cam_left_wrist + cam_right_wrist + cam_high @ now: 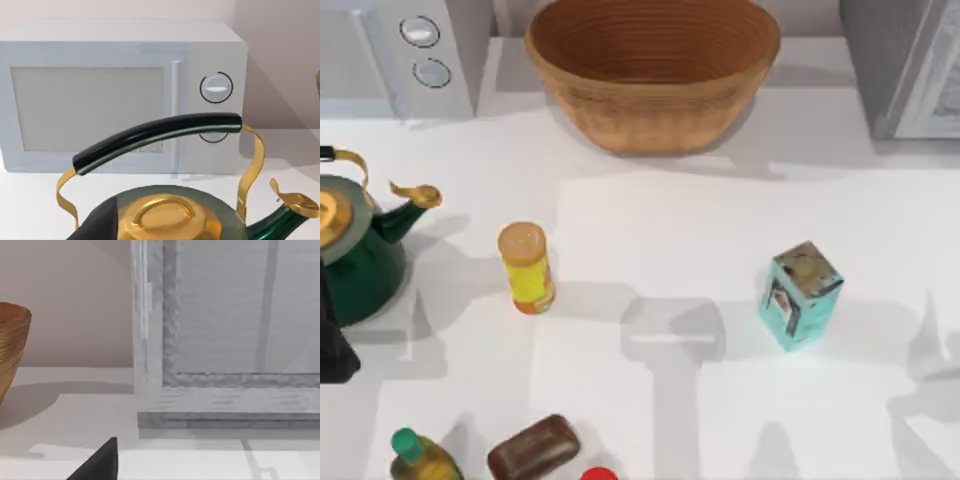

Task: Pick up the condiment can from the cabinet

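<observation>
Cabinet (pixel 905 70) sits at counter's (pixel 670 230) far right corner, door closed in your right wrist view; condiment can presumably behind that door; right arm nearer, you approach from cabinet's front; left arm parked over kettle (pixel 355 255); cannot tell either end effector's state.

the kettle (pixel 165 215) looks like glossy green enamel with polished brass trim. the basket (pixel 653 75) is rough woven wicker. the counter (pixel 650 260) is smooth, matt white.

kitchen | microwave (pixel 120 97) | green kettle (pixel 355 250) | wicker basket (pixel 653 75) | white counter (pixel 650 240)
</observation>
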Controlling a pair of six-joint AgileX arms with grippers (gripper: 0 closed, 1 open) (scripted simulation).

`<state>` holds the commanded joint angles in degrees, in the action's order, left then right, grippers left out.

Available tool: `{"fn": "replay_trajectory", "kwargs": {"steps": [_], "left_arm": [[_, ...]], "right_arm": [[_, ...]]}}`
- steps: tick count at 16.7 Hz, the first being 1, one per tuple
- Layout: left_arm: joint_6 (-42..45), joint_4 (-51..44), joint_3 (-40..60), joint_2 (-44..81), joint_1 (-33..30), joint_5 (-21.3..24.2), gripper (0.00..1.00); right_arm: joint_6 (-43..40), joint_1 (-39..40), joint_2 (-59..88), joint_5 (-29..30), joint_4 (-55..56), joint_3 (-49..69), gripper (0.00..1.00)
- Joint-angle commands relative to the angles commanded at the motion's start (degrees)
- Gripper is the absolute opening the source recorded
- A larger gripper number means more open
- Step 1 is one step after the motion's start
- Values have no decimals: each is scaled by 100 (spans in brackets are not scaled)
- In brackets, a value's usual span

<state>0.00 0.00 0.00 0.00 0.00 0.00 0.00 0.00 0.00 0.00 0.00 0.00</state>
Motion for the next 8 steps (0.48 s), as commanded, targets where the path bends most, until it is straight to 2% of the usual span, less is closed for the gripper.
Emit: {"fn": "replay_trajectory", "kwargs": {"steps": [4,8], "left_arm": [[0,0,0,0,0,0,100],[0,0,0,0,0,0,100]], "right_arm": [[8,34,169,20,-40,186,100],[39,185,1107,151,-308,1281,100]]}}
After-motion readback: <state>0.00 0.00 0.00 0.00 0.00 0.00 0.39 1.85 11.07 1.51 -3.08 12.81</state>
